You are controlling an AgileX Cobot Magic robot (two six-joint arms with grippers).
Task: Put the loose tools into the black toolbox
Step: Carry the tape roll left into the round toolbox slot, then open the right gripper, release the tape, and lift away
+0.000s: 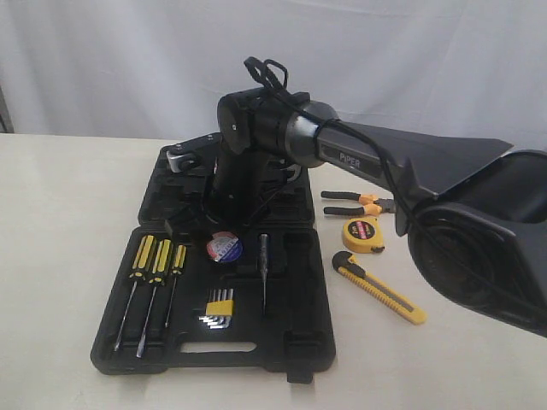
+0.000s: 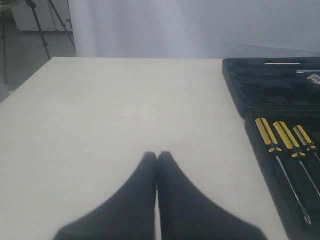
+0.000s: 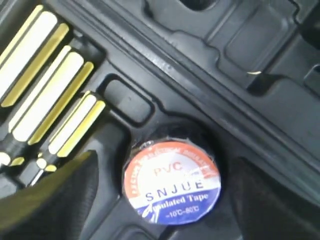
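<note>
The right gripper [image 3: 165, 165] hangs low over the black toolbox [image 1: 291, 342] with its jaws standing wide. One of its fingers [image 3: 55, 200] is on each side of the black tape roll [image 3: 171, 187], and a dark gap shows on both sides, so it grips nothing. The roll sits tilted, label leaning toward the case's front, directly beneath the gripper. It does not look fully seated there, which suggests this tool is not yet properly stowed. Just beside the gripper, toward the left arm's side, the three screwdrivers [image 1: 154, 260] lie in their own slots, and the hex key set [image 1: 220, 309] sits a little nearer the case's front edge. The moulded walls around the roll are close to both fingers, so there is little room sideways; the free way out appears to be straight up. The pliers [image 1: 355, 203], tape measure [image 1: 363, 235] and utility knife [image 1: 380, 290] lie on the table [image 1: 68, 222] outside the case's right edge, well apart from the gripper. They are spaced from one another with bare tabletop around each, so a reach should be easy. The left gripper [image 2: 157, 156] is pinched closed and empty over clear table, far from the right gripper's work.
</note>
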